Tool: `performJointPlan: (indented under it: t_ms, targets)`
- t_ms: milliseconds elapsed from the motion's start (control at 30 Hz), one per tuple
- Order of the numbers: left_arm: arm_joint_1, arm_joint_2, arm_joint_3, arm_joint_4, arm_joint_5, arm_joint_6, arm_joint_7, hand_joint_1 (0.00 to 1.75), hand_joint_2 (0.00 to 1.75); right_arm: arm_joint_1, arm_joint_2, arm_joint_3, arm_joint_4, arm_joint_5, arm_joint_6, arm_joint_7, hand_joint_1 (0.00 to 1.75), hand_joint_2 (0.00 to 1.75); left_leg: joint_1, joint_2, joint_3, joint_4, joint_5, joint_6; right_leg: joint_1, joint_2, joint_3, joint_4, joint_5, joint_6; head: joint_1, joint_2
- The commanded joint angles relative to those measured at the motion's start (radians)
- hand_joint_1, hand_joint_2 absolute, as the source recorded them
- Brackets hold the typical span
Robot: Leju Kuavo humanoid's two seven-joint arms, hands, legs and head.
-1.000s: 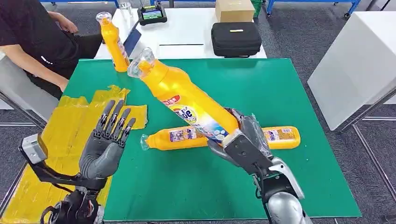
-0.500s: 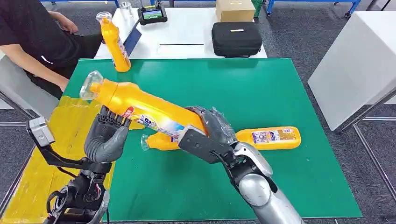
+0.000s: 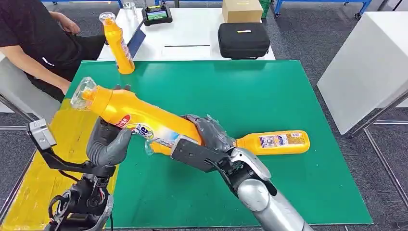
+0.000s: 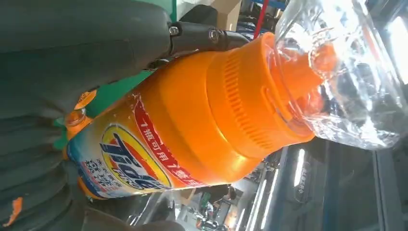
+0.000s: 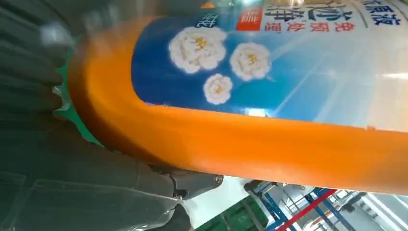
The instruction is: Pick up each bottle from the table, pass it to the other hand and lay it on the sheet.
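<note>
An orange detergent bottle (image 3: 144, 118) with a clear cap hangs tilted over the green mat's left side, cap toward the yellow sheet (image 3: 62, 125). My right hand (image 3: 202, 142) grips its base. My left hand (image 3: 107, 144) lies open against the upper body from below, dark fingertips showing over the top. The left wrist view has the bottle (image 4: 192, 125) close against my left hand (image 4: 62, 57); the right wrist view has its label (image 5: 269, 96) in my right hand (image 5: 72, 183). Two more bottles lie on the mat behind the held bottle and my right hand. A fourth bottle (image 3: 118, 45) stands upright at the far left corner.
A person (image 3: 33, 38) sits at the far left beside the sheet. A white table behind the green mat (image 3: 269, 86) carries a black case (image 3: 243, 39), a cardboard box (image 3: 241, 9) and a small device. Another white table (image 3: 365, 57) stands to the right.
My right hand has swung the bottle leftward and lowered it a little, but it is still tilted. My left hand, still open, now has its fingers behind the bottle's upper body.
</note>
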Motion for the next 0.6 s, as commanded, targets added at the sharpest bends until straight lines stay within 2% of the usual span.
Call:
performJointPlan:
  t_ms: [33, 167, 567, 600]
  targets:
    - [-0.049, -0.011, -0.019, 0.06, -0.01, 0.028, -0.003, 0.0, 1.75, -0.076, -0.017, 0.147, 0.092, -0.048, 0.007, 0.001, 1.75, 1.75, 0.001, 0.001, 0.002, 0.0, -0.001, -0.003, 0.001, -0.001, 0.003, -0.001, -0.001, 0.0, 0.0, 0.0]
    - [-0.048, -0.011, -0.025, 0.072, -0.006, 0.027, -0.002, 0.0, 1.75, -0.106, -0.002, 0.228, 0.149, -0.057, 0.002, 0.0, 1.75, 1.75, 0.001, 0.002, 0.003, -0.001, -0.001, -0.002, 0.0, 0.0, 0.002, -0.001, 0.0, 0.0, 0.0, 0.0]
    - [-0.063, 0.004, -0.044, 0.071, 0.019, 0.064, -0.022, 0.0, 1.75, -0.146, 0.013, 0.265, 0.138, -0.093, -0.005, 0.027, 1.75, 1.75, 0.0, 0.0, 0.002, 0.0, 0.0, -0.002, 0.0, -0.001, 0.002, -0.001, -0.001, 0.0, 0.0, 0.0]
    - [-0.062, 0.006, -0.045, 0.07, 0.019, 0.066, -0.023, 0.05, 1.75, -0.148, 0.013, 0.271, 0.137, -0.094, -0.003, 0.027, 1.75, 1.75, 0.001, 0.0, 0.003, 0.0, -0.001, -0.004, 0.001, -0.001, 0.003, -0.001, -0.001, 0.0, 0.0, 0.0]
